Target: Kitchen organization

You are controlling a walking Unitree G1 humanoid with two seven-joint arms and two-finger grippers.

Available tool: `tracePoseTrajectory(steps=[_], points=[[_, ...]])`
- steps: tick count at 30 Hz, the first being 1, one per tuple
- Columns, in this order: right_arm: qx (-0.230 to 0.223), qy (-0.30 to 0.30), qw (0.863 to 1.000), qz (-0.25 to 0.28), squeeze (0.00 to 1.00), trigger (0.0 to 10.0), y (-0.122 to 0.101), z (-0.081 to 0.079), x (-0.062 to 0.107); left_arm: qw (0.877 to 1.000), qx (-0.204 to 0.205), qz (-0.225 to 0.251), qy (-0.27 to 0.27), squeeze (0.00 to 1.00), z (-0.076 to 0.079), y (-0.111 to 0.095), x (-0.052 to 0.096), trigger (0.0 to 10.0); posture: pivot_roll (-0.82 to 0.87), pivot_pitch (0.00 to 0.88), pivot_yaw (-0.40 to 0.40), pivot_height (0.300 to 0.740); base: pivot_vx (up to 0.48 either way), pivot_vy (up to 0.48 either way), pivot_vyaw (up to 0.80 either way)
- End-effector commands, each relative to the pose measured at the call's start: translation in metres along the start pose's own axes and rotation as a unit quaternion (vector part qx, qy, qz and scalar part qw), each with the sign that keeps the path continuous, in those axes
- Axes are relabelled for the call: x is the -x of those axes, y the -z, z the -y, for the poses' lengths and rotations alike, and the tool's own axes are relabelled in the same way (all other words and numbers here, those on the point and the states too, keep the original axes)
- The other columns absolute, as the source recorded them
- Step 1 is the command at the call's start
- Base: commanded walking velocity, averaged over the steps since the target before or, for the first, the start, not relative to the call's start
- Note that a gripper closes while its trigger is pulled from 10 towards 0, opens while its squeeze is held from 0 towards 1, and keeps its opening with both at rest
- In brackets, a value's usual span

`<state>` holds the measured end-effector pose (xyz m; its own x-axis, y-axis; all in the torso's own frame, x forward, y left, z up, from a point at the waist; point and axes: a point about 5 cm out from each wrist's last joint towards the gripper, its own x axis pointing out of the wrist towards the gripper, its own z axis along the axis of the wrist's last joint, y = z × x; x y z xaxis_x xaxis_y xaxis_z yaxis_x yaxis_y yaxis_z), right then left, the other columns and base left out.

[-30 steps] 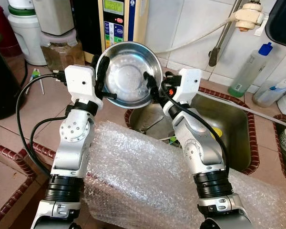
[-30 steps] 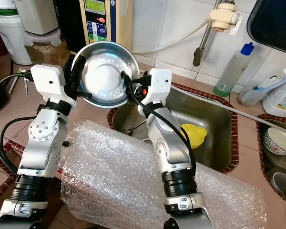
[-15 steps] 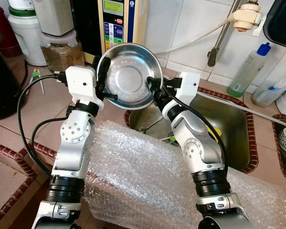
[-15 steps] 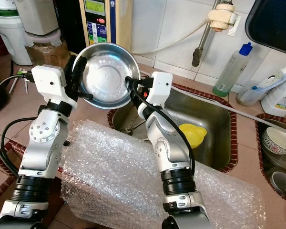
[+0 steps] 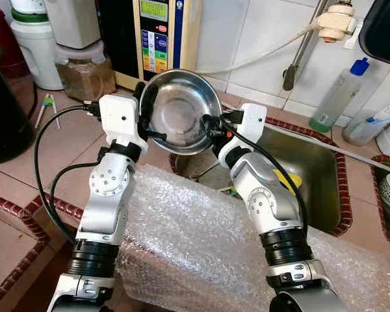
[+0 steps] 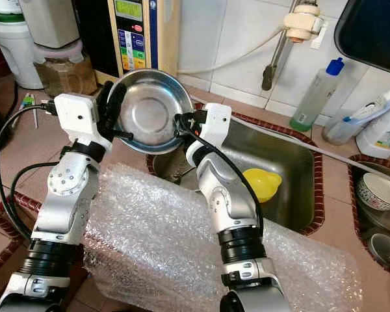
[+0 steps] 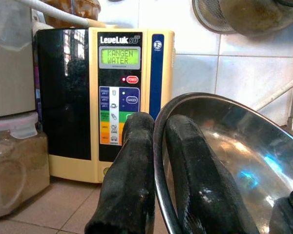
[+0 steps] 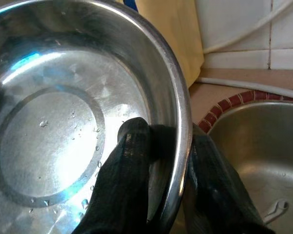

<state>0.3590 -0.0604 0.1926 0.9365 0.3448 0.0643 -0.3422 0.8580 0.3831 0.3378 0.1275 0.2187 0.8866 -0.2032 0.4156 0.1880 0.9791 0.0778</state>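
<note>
nearest the camera a sheet of bubble wrap (image 5: 201, 247) lay over the counter edge, and both silver arms rose up out of it toward the wall. past it, the steel bowl (image 5: 180, 110) hung in the air, tilted up on edge with its hollow facing back at the robot, above the near left corner of the sink (image 5: 312, 172). the left gripper (image 5: 147, 116) pinched the bowl's left rim, one finger inside and one outside, jaws narrow on the thin metal; the left wrist view showed the rim running between the two black fingers (image 7: 132, 180). the right gripper (image 5: 210, 129) did the same on the right rim, its fingers (image 8: 132, 165) closed across the lip. so the bowl sat squarely between the two grips, neither arm nearer, with its open face turned away from the wall. behind it stood the water ionizer (image 5: 157, 32) and, by my reading, any placing move would have to carry both wrists together or free one rim first.
</note>
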Motion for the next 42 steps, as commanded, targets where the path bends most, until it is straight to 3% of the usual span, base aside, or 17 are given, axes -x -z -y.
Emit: tracePoseTrajectory(steps=[1,3,4,5,6,7,8,9,19,21,25,27,30,33,37,41,42], points=[[0.003,0.083,0.996,-0.03,0.0,0.0,0.008,0.031,0.004,0.999,-0.007,0.028,0.015,0.0,-0.002,-0.013,-0.003,0.0,0.12,0.066,-0.087,0.74,0.0,0.0,0.0],[-0.002,0.094,0.995,-0.036,0.0,0.0,0.01,0.035,0.005,0.999,-0.009,0.025,0.046,0.0,0.002,-0.012,-0.002,0.0,0.12,0.066,-0.087,0.74,0.0,0.0,0.0],[-0.001,0.1,0.994,-0.04,0.0,0.0,0.012,0.037,0.006,0.998,-0.016,0.025,0.052,0.0,0.004,-0.012,-0.002,2.9,0.12,0.066,-0.087,0.74,0.0,0.0,0.0],[0.001,0.104,0.994,-0.043,0.0,0.0,0.013,0.038,0.006,0.998,-0.021,0.025,0.053,0.0,0.004,-0.012,-0.001,2.9,0.12,0.066,-0.087,0.74,0.0,0.0,0.0],[-0.003,0.115,0.992,-0.048,0.0,0.0,0.015,0.041,0.006,0.998,-0.011,0.019,0.054,0.0,0.005,-0.01,-0.001,5.0,0.12,0.066,-0.086,0.74,0.0,0.0,0.0],[-0.007,0.12,0.992,-0.049,0.0,0.0,0.015,0.042,0.006,0.998,-0.001,0.011,0.055,0.0,0.006,-0.008,0.0,10.0,0.12,0.066,-0.085,0.74,0.0,0.0,0.0],[-0.01,0.125,0.991,-0.05,0.0,0.0,0.016,0.043,0.006,0.998,0.005,0.005,0.055,0.0,0.006,-0.006,0.0,10.0,0.12,0.066,-0.085,0.74,0.0,0.0,0.0],[-0.013,0.131,0.99,-0.05,0.0,0.0,0.016,0.045,0.007,0.998,0.011,-0.005,0.056,1.0,0.006,-0.003,0.001,10.0,0.12,0.066,-0.085,0.74,0.0,0.0,0.0],[-0.04,0.225,0.973,-0.032,0.0,0.0,0.012,0.075,0.015,0.992,0.036,-0.066,0.101,1.0,0.021,0.014,0.009,10.0,0.12,0.067,-0.084,0.74,0.0,0.0,0.0],[-0.031,0.284,0.958,-0.035,0.0,0.0,0.012,0.094,0.022,0.983,0.062,-0.094,0.143,1.0,0.032,0.021,0.015,10.0,0.12,0.065,-0.08,0.74,0.0,0.0,0.0],[-0.03,0.333,0.942,-0.032,0.0,0.0,0.011,0.111,0.03,0.968,0.063,-0.132,0.202,1.0,0.044,0.029,0.025,10.0,0.12,0.064,-0.078,0.74,0.0,0.0,0.0],[-0.032,0.337,0.94,-0.032,0.0,0.0,0.011,0.112,0.031,0.967,0.064,-0.136,0.207,1.0,0.045,0.029,0.026,10.0,0.12,0.064,-0.078,0.74,0.0,0.0,0.0],[-0.033,0.376,0.925,-0.045,0.0,0.0,0.017,0.122,0.037,0.949,0.058,-0.179,0.251,1.0,0.051,0.04,0.036,10.0,0.12,0.059,-0.076,0.74,0.0,0.0,0.0],[-0.035,0.391,0.918,-0.053,0.0,0.0,0.021,0.126,0.04,0.943,0.07,-0.2,0.258,1.0,0.052,0.043,0.039,10.0,0.12,0.059,-0.076,0.74,0.0,0.0,0.0],[-0.01,0.412,0.909,-0.071,0.0,0.0,0.025,0.13,0.042,0.929,0.053,-0.235,0.28,1.0,0.051,0.049,0.045,10.0,0.12,0.058,-0.077,0.74,0.0,0.0,0.0],[-0.009,0.412,0.908,-0.074,0.0,0.0,0.027,0.131,0.043,0.93,0.043,-0.242,0.273,1.0,0.049,0.051,0.046,10.0,0.12,0.058,-0.077,0.74,0.0,0.0,0.0],[-0.016,0.4,0.914,-0.071,1.0,0.5,0.027,0.129,0.041,0.93,0.044,-0.243,0.271,1.0,0.048,0.051,0.046,10.0,0.12,0.059,-0.078,0.74,0.0,0.0,0.0]])
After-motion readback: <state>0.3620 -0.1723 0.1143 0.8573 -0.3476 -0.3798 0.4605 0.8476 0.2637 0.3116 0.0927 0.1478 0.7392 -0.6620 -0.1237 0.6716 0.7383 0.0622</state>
